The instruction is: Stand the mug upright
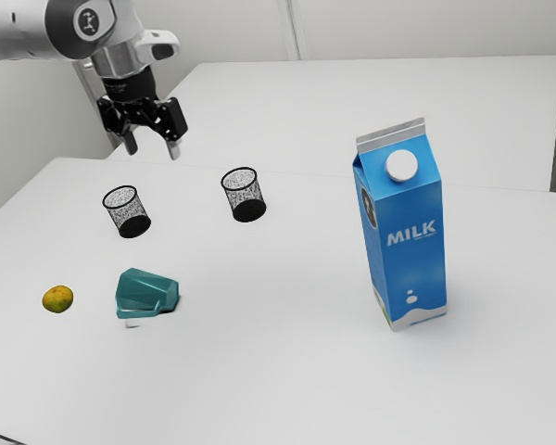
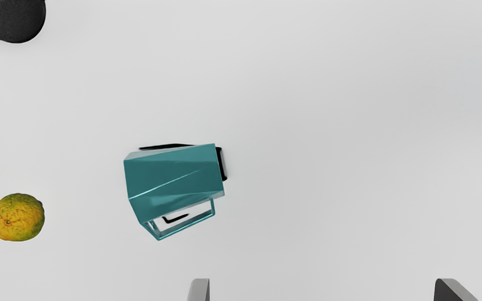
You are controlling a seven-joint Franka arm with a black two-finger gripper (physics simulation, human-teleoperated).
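High above the table at the exterior view's upper left is the gripper [image 1: 154, 150], well apart from the mug. In the wrist view the gripper [image 2: 322, 289] has its two fingertips wide apart, with only bare tabletop seen between them. The teal faceted mug [image 1: 146, 293] lies on its side on the table, near the exterior view's lower left. Seen from the hand, the mug [image 2: 176, 177] has its angular handle [image 2: 186, 225] out to the side nearer the fingertips. Its opening is hard to make out.
A yellow-green citrus fruit [image 1: 57, 298] rests beside the mug. Two black mesh cups [image 1: 128, 213] [image 1: 245, 196] stand beyond the mug, below and beside the gripper. A tall blue milk carton [image 1: 410, 241] stands on the white table [image 1: 259, 371] toward the exterior view's right.
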